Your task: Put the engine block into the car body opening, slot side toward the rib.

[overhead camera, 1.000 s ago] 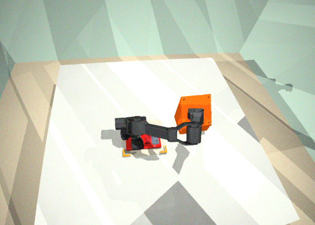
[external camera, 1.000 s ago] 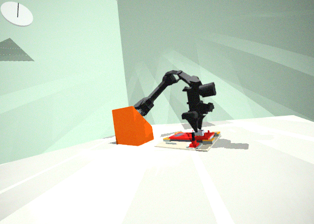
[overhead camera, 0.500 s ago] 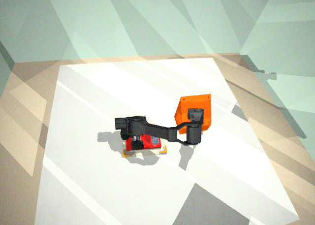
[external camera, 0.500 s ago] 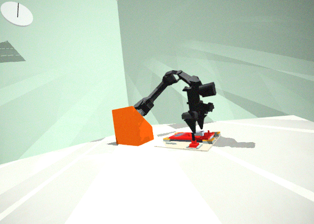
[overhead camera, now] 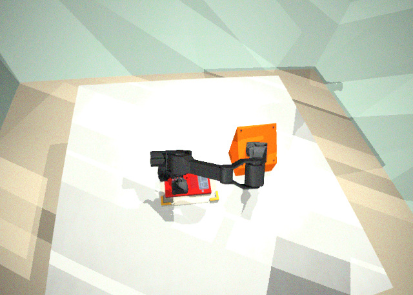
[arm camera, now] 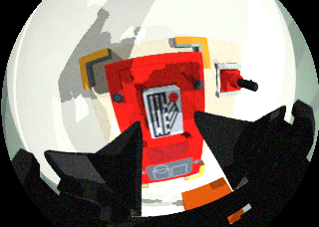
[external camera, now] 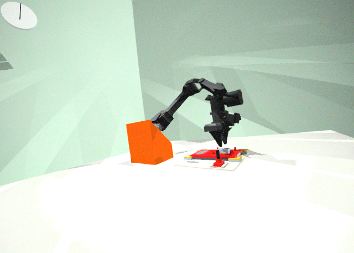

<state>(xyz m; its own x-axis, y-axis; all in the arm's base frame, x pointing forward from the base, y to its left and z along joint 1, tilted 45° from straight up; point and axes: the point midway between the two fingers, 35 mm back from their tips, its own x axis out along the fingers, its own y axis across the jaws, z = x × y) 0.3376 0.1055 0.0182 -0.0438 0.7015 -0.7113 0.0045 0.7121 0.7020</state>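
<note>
Gripper, black with two pointed fingers (overhead camera: 180,186) (external camera: 222,144): partly open, holding nothing. In the exterior view it points down, tips just above the work.

Engine block, light grey box with dark slots and a red round spot (external camera: 225,150) (arm camera: 163,112): stands in the opening of the red car body (overhead camera: 192,184) (external camera: 204,154) (arm camera: 131,118). Top face shows above the surrounding red. Whether it is all the way down, or slot side to the rib, cannot tell. From above, the arm hides it.

Car body lies on a thin cream base plate (overhead camera: 191,200) (arm camera: 221,108), yellow corner brackets (overhead camera: 213,197) (external camera: 234,159) (arm camera: 191,41) around it. Beside the body, on the same plate: small red stand with a black peg (external camera: 218,163) (arm camera: 230,81).

Black jointed arm (overhead camera: 206,170) (external camera: 177,103) reaches across from an orange angular box (overhead camera: 257,132) (external camera: 148,144) (arm camera: 199,197).

White worktop (overhead camera: 133,118) (external camera: 142,201) under it all. Top view: car body nearer the left edge than the right; orange box nearer the upper right corner than the body is.

Round white clock (external camera: 19,15) on the green wall, well apart from the worktop.
</note>
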